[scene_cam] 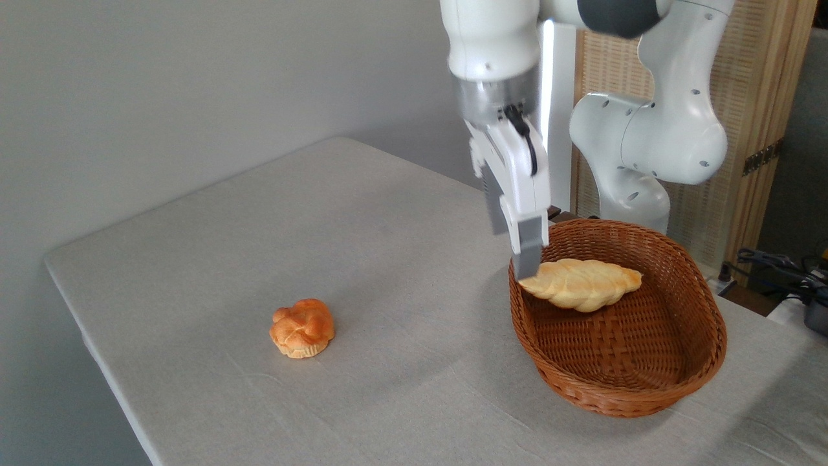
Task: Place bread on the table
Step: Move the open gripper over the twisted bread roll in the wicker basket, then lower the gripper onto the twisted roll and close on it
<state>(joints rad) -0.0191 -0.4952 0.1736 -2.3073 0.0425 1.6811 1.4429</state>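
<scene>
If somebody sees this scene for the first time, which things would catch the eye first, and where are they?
The white robot arm's gripper hangs at the left rim of the brown wicker basket, by the tip of the pale braided loaf inside. A small orange knotted bun sits alone on the grey table.

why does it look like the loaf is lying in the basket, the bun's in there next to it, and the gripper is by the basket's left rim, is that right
Not quite. The bun is not in the basket; the camera view shows it out on the table, well to the basket's left. The rest holds: the loaf lies in the basket and the gripper is by its left rim.
</scene>
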